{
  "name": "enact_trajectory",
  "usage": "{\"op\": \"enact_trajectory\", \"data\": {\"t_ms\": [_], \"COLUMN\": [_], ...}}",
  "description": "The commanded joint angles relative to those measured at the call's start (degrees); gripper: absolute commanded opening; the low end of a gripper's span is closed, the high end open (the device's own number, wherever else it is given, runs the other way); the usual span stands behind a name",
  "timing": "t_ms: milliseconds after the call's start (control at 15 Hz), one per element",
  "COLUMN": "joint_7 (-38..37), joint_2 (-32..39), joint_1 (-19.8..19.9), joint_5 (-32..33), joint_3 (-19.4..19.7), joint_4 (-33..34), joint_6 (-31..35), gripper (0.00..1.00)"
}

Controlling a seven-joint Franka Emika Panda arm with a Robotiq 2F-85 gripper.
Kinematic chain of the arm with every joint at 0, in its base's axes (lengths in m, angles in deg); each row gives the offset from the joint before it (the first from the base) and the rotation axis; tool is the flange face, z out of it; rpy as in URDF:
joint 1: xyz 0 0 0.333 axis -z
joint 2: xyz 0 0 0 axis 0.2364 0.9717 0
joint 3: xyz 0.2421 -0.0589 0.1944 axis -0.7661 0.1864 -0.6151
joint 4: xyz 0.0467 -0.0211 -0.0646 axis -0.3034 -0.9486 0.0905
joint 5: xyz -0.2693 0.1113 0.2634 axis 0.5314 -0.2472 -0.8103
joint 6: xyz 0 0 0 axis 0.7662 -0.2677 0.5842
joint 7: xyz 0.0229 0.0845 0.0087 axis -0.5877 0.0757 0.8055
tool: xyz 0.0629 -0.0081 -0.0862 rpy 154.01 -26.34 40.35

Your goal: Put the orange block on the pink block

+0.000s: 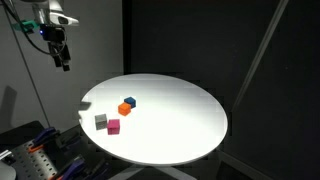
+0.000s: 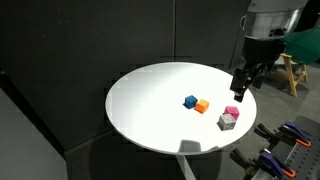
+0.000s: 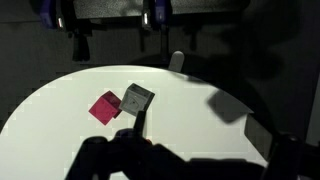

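The orange block (image 1: pixel 125 108) (image 2: pixel 202 106) sits on the round white table (image 1: pixel 180 125) (image 2: pixel 150 110), touching a blue cube (image 1: pixel 130 100) (image 2: pixel 190 101). The pink block (image 1: pixel 114 126) (image 2: pixel 232 111) lies a short way off, next to a grey cube (image 1: pixel 101 121) (image 2: pixel 228 122). The wrist view shows the pink block (image 3: pixel 104 107) and the grey cube (image 3: pixel 137 98); the orange block is mostly hidden in that view. My gripper (image 1: pixel 62 55) (image 2: pixel 241 86) hangs well above the table's edge near the pink and grey cubes. It looks open and holds nothing. Its fingers are dark silhouettes in the wrist view (image 3: pixel 185 160).
The table (image 3: pixel 60 110) stands near dark walls. A rack with tools (image 1: pixel 35 155) (image 2: pixel 285 150) stands beside the table below the arm. A wooden stool (image 2: pixel 292 70) shows at the far edge of an exterior view.
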Motion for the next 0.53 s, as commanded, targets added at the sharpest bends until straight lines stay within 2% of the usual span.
{"op": "enact_trajectory", "data": {"t_ms": [0, 467], "joint_7": [1.59, 4.03], "joint_2": [3.1, 9.49], "joint_1": [0.41, 2.01], "joint_5": [0.07, -0.57], "joint_3": [3.05, 8.41], "joint_4": [1.06, 2.24], "joint_6": [1.96, 9.79], "gripper": [1.0, 1.0]}}
